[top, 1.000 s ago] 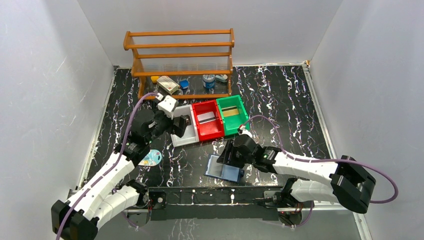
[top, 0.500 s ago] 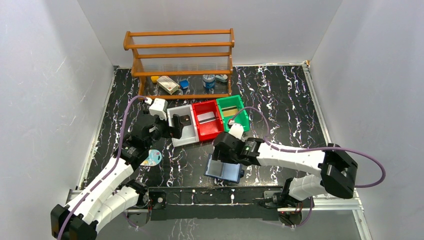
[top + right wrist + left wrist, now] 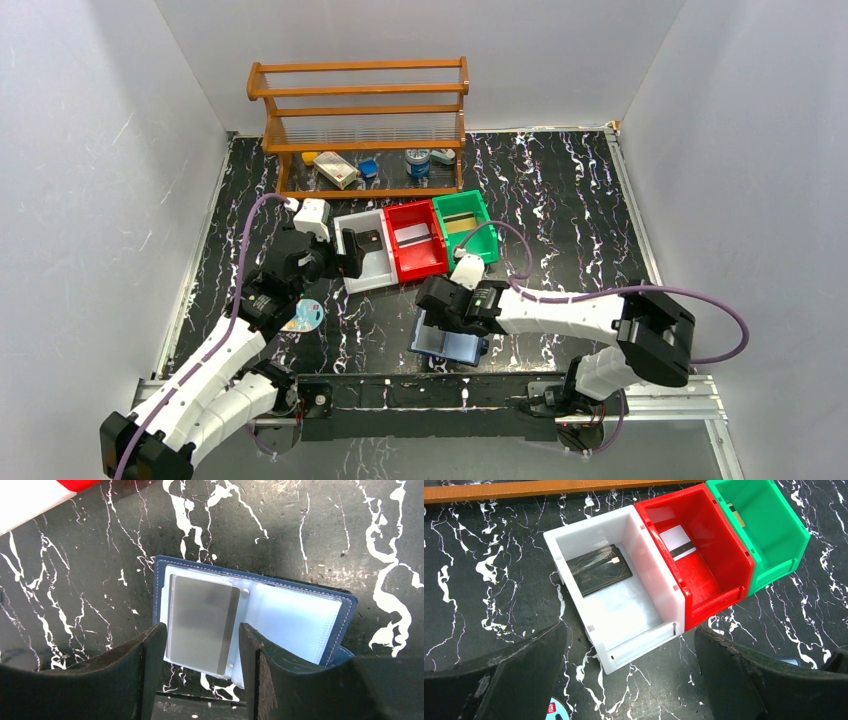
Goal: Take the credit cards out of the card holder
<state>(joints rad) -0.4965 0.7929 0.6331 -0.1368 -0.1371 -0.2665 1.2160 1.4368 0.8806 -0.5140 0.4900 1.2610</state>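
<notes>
1. Since a second ago the right arm has swung left, but the right gripper [image 3: 200,645] still hangs over the dark navy folding card holder [image 3: 300,620]. The holder lies open on the black marbled table [image 3: 560,200], nearer the arm bases than the white plastic bin [image 3: 574,540] and off to its right.
2. Its jaws are apart, straddling the silver card [image 3: 200,622] in the clear sleeve; can't tell if they touch it.
3. The left gripper [image 3: 630,630], spread wide and holding nothing, hovers at the left edge of the white bin, which has a dark card [image 3: 599,569] in it.

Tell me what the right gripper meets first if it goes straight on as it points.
Likely the silver card in the open card holder, straight ahead of the right gripper; depth unclear.
</notes>
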